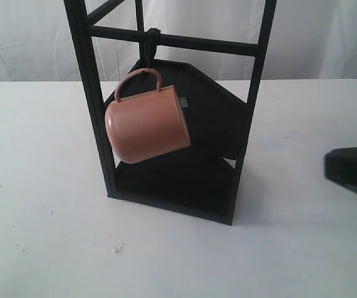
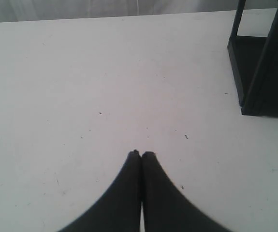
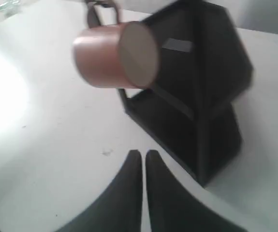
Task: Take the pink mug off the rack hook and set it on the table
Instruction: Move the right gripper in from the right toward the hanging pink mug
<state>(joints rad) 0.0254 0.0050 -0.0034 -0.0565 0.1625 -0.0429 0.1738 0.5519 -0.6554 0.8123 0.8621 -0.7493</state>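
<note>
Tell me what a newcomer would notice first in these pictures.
The pink mug stands out, hanging tilted by its handle from the rack hook on the tall black rack mid-table. The right end effector, holding nothing, faces it from the right over the white table.

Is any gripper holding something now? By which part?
Nothing is held. The left gripper and the right gripper both have jaws closed, empty. The salmon-pink cylindrical mug hangs by its handle from the black metal hook.
</note>
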